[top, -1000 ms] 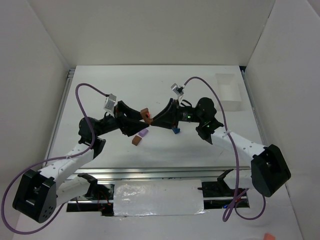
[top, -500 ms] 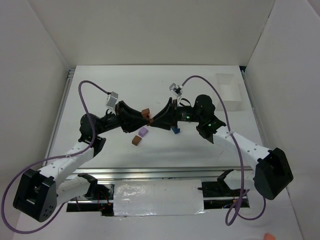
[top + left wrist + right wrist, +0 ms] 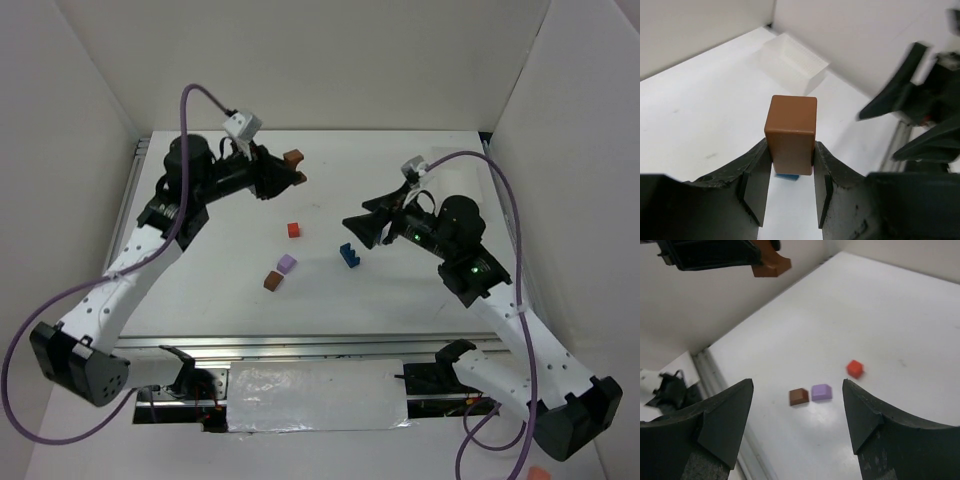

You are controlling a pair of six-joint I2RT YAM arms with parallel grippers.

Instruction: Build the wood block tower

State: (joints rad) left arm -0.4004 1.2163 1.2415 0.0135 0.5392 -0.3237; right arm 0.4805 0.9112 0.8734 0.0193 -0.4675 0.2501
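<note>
My left gripper is raised at the back left and shut on a brown-orange block. In the left wrist view that block stands upright between the jaws of the left gripper, and a blue block peeks out on the table below it. Loose on the table lie a red block, a pale purple block, a dark brown block and the blue block. My right gripper hovers open and empty just right of the blue block. Through the right gripper I see the brown block, the purple block and the red block.
A clear plastic tray stands at the back right corner, beside the side wall. White walls enclose the table on three sides. A metal rail runs along the near edge. The right arm shows at the right of the left wrist view.
My left arm has lifted and swung straight back, carrying the brown-orange block. The right gripper has opened and drawn back to the right. The red block now lies alone on the table.
</note>
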